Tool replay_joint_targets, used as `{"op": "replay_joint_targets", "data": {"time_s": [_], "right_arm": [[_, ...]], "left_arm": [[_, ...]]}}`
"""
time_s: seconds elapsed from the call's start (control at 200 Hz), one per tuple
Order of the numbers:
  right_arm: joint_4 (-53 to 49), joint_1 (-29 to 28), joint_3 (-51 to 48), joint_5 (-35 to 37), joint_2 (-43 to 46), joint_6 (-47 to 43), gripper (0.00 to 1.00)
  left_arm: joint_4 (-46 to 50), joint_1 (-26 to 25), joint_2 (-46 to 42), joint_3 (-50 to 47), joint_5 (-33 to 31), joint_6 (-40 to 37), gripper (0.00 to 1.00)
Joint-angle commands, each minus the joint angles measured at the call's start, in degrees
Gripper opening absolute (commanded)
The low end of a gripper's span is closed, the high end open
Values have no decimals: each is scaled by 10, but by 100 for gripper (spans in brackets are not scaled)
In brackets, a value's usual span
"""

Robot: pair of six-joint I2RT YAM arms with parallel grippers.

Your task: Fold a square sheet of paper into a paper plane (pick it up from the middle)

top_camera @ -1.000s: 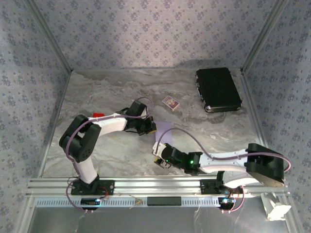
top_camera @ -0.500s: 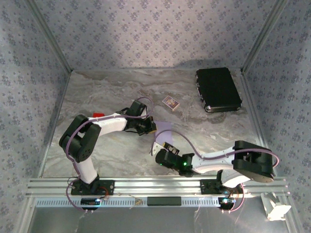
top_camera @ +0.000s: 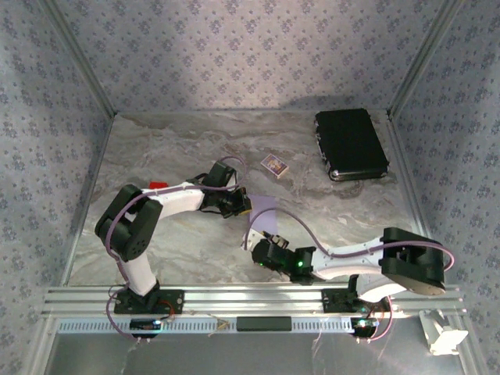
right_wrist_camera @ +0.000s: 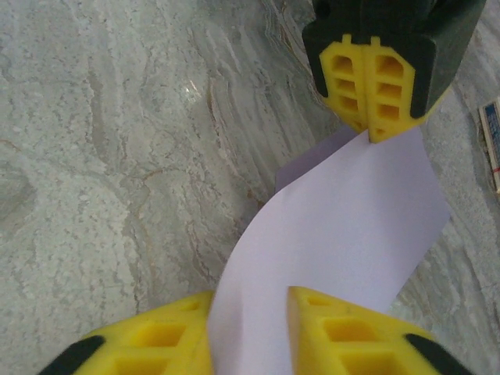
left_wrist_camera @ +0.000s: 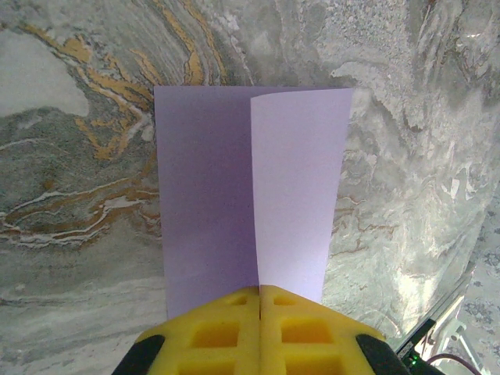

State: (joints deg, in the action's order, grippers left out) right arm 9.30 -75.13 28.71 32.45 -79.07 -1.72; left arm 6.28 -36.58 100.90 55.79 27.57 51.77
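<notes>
The square sheet of paper [top_camera: 262, 212] is pale lilac and hangs above the marble table, folded lengthwise with a crease down its middle [left_wrist_camera: 254, 187]. My left gripper [top_camera: 244, 205] is shut on its far end, the yellow pads pressed together over the crease [left_wrist_camera: 259, 293]. In the right wrist view the sheet [right_wrist_camera: 351, 226] curves from the left gripper [right_wrist_camera: 367, 129] down to my right gripper [right_wrist_camera: 250, 301]. The right jaws stand apart on either side of the sheet's near end, with the paper running between them and a gap still showing.
A black case [top_camera: 351, 144] lies at the back right. A small patterned card [top_camera: 274, 165] sits near the middle back, also at the right edge of the right wrist view [right_wrist_camera: 491, 141]. A small red block [top_camera: 158, 186] lies just behind the left arm.
My right arm swung in toward the sheet's near end and its jaws have narrowed around the paper. The left gripper has held still, shut on the sheet.
</notes>
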Motion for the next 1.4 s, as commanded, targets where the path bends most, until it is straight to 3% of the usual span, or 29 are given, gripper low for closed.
{"op": "replay_joint_targets", "data": {"time_s": [0.0,0.18,0.28,0.365,0.475,0.54,0.655,0.964,1.249,1.394], "right_arm": [[12,1,-11,-7,16,7,20],[9,7,-13,-17,15,7,4],[9,11,-14,-28,19,10,1],[15,18,-17,-40,27,20,1],[18,37,-17,-84,41,37,1],[15,61,-14,-151,57,57,1],[26,117,-12,-282,79,87,1],[-8,235,24,-486,58,215,1],[24,260,15,-544,41,252,1],[36,261,8,-556,28,262,1]], "left_arm": [[8,3,-21,12,-6,6,0],[5,3,-23,10,-6,7,0],[3,3,-27,11,-3,-1,7],[21,5,-36,15,-14,-15,20],[53,10,-67,15,-54,-30,45],[75,17,-90,13,-80,-37,62],[96,27,-129,3,-111,-43,72],[84,41,-143,3,-90,-53,66],[58,41,-114,20,-29,-66,55],[53,41,-80,44,10,-80,43]]}}
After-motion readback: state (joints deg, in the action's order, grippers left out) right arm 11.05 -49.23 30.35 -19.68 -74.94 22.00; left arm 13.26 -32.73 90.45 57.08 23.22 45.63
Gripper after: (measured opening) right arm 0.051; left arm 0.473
